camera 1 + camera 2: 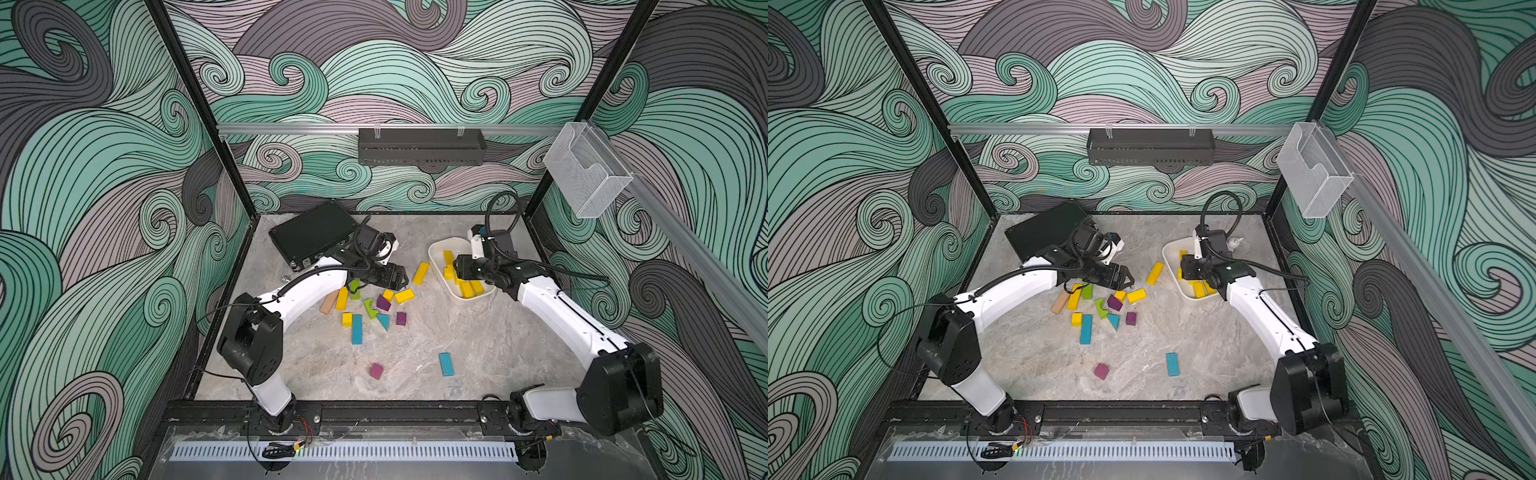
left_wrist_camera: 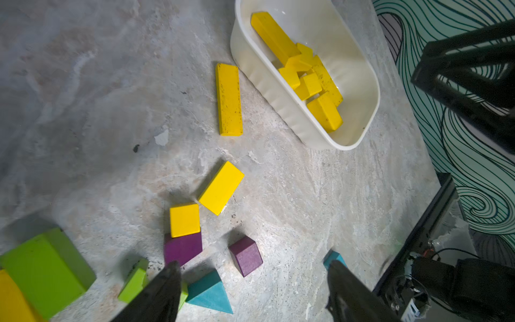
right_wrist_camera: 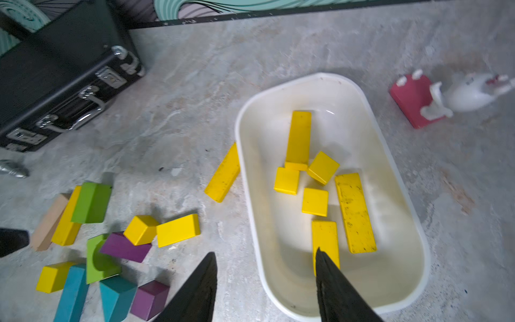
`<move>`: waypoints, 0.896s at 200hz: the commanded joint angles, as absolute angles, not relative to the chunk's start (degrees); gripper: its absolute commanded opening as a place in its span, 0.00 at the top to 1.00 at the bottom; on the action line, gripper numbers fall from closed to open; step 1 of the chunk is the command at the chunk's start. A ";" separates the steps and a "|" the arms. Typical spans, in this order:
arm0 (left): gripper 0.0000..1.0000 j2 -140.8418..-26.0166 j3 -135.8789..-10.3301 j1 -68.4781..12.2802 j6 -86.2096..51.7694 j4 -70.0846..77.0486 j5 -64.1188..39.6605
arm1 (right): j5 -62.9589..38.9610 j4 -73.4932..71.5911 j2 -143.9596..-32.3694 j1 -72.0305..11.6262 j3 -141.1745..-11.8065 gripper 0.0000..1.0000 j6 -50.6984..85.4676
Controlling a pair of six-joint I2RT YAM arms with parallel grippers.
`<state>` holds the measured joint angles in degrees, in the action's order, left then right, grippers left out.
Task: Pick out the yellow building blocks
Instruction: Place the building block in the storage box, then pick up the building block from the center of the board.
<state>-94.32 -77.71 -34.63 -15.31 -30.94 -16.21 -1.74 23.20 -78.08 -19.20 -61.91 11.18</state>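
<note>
Right tool (image 3: 264, 281), empty, bears no readable markings.

Bare worktop (image 1: 478, 345) lay open toward the front edge; the black case (image 1: 311, 237) blocked the back-left corner.

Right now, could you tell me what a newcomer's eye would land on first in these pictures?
Probably the white oval plastic tub near the table's far right, with bright yellow wooden blocks inside and the open right gripper at its rim. Next, the jumble of yellow, green, purple and teal blocks mid-table, below the open left gripper.
</note>
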 commanded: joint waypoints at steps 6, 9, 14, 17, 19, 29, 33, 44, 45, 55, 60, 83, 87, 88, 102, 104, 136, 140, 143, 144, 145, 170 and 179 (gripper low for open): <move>0.18 -87.58 -76.86 -34.70 -12.21 -33.58 -9.11 | -0.52 25.37 -77.49 -24.97 -64.88 0.44 9.48; 0.18 -86.96 -76.58 -34.67 -11.92 -33.73 -8.71 | -0.53 25.44 -77.59 -25.52 -65.14 0.44 9.48; 0.18 -86.02 -76.07 -34.64 -11.35 -34.11 -7.95 | -0.61 25.43 -77.77 -26.50 -65.36 0.44 9.53; 0.18 -85.47 -75.70 -34.71 -11.05 -34.18 -7.65 | -0.54 25.48 -77.94 -27.06 -65.53 0.44 9.50; 0.18 -85.02 -75.50 -34.71 -11.00 -34.23 -7.30 | -0.57 25.53 -78.06 -27.49 -65.62 0.44 9.49; 0.17 -82.99 -74.22 -34.73 -10.99 -34.64 -6.03 | -0.24 25.64 -78.68 -29.18 -65.98 0.44 9.32; 0.17 -82.17 -73.68 -34.67 -10.90 -34.71 -5.69 | -0.03 25.75 -79.01 -29.74 -66.13 0.44 9.32; 0.17 -79.39 -72.11 -34.62 -10.40 -34.62 -5.33 | 0.50 26.12 -79.90 -31.32 -66.59 0.45 9.52; 0.17 -79.16 -72.04 -34.63 -10.34 -34.62 -5.26 | 0.47 26.15 -80.03 -31.39 -66.65 0.45 9.55; 0.17 -77.39 -70.33 -34.56 -9.73 -34.37 -4.72 | 0.81 26.30 -80.87 -32.72 -66.95 0.45 9.88; 0.17 -76.51 -69.36 -34.58 -9.48 -34.28 -4.34 | 1.03 26.22 -81.32 -33.31 -67.04 0.44 10.05; 0.16 -73.48 -66.46 -34.63 -7.51 -34.53 -2.22 | 2.26 26.62 -83.64 -36.21 -68.04 0.43 10.61; 0.16 -73.04 -66.08 -34.60 -7.17 -34.66 -1.90 | 2.44 26.78 -84.14 -36.62 -68.25 0.43 10.75; 0.16 -72.99 -66.04 -34.62 -7.10 -34.69 -1.83 | 2.45 26.80 -84.21 -36.68 -68.32 0.42 10.78; 0.15 -71.59 -64.90 -34.60 -6.22 -34.65 -0.89 | 2.53 27.33 -85.89 -38.00 -69.02 0.37 10.99; 0.15 -71.40 -64.74 -34.62 -6.12 -34.57 -0.79 | 2.65 27.46 -86.18 -38.15 -69.13 0.37 10.99; 0.14 -70.44 -62.62 -34.58 -5.61 -33.07 0.23 | 4.40 29.53 -90.92 -40.32 -71.26 0.30 10.47; 0.14 -70.56 -62.54 -34.57 -5.62 -33.14 0.38 | 4.48 29.93 -91.62 -40.49 -71.61 0.28 10.45; 0.14 -70.67 -62.61 -34.62 -5.67 -33.23 0.55 | 4.57 30.22 -92.10 -40.58 -71.89 0.27 10.46; 0.14 -70.71 -62.68 -34.63 -5.69 -33.27 0.58 | 4.61 30.23 -92.28 -40.59 -71.98 0.27 10.46; 0.14 -70.78 -62.72 -34.58 -5.70 -33.38 0.64 | 4.59 30.36 -92.42 -40.64 -72.03 0.27 10.46; 0.14 -71.45 -63.61 -34.55 -6.00 -34.72 1.27 | 1.66 29.64 -95.58 -40.96 -72.82 0.29 9.14; 0.14 -71.29 -63.55 -34.54 -6.12 -34.59 1.40 | 0.12 29.06 -96.62 -40.96 -73.07 0.32 8.24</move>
